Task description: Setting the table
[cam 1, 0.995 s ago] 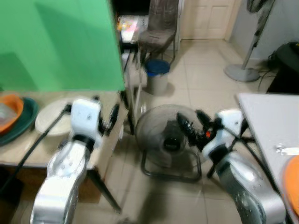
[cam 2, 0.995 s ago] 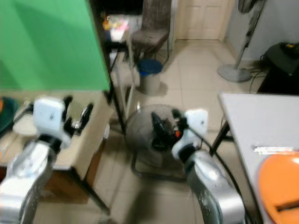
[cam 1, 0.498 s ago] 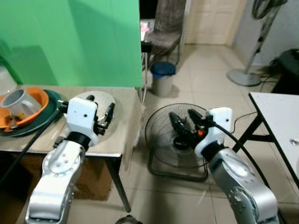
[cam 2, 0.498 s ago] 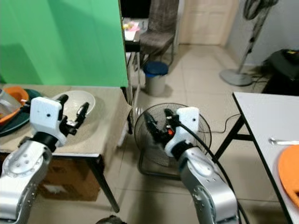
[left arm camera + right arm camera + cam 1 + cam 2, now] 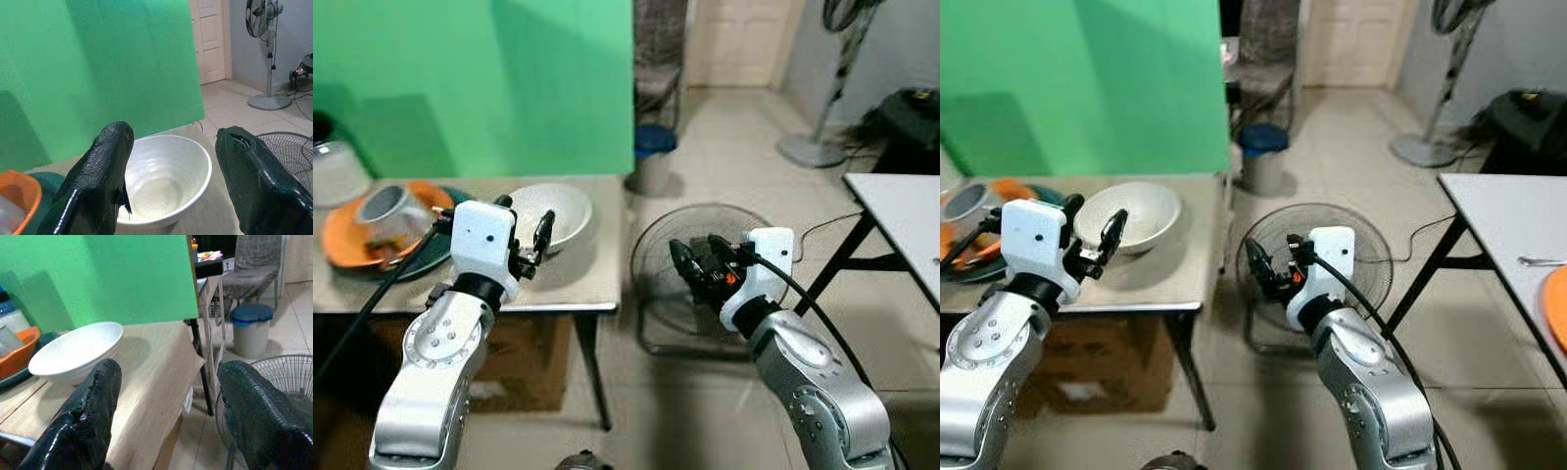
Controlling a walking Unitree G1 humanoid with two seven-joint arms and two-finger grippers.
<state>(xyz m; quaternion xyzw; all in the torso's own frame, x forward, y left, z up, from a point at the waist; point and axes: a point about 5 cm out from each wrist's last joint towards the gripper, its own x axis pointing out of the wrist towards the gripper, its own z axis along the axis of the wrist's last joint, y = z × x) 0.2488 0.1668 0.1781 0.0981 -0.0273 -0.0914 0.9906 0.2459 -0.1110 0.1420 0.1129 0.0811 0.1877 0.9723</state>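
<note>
On the wooden table (image 5: 578, 284) beside the green screen (image 5: 509, 78), the white bowl (image 5: 553, 211) sits upright with the left gripper (image 5: 524, 235) poised before it, fingers wide apart and empty, likely lined up for a pick; the right gripper (image 5: 695, 269), also spread and empty, hangs over the floor fan (image 5: 656, 255)

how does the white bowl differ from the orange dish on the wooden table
The white bowl holds nothing, while the orange dish holds a grey cup lying tilted. The white bowl sits straight on the wooden table; the orange dish rests on a dark green plate. The white bowl lies nearer the left gripper. Both are upright on one table.
</note>
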